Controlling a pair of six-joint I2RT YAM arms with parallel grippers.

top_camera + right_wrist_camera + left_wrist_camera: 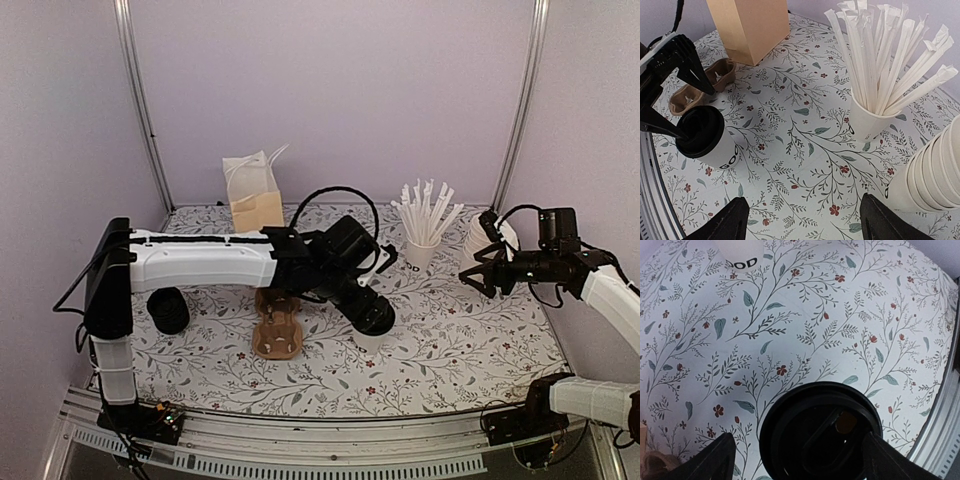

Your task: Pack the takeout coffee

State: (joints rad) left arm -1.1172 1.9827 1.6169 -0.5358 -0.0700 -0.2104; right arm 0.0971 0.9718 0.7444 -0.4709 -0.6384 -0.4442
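Black-lidded takeout coffee cup (820, 430) fills the near edge of the left wrist view, standing upright on the floral table (805, 325). Left gripper (799, 452) is wide open, one finger on either side of the lid; whether they touch it cannot be told. The cup sits right of the brown pulp carrier (277, 332), nearer the arms than the paper bag (257, 208). Right gripper (805, 227) is spread wide and holds nothing, hanging over the table near the straw cup (867, 122) and the stack of lidless cups (932, 172).
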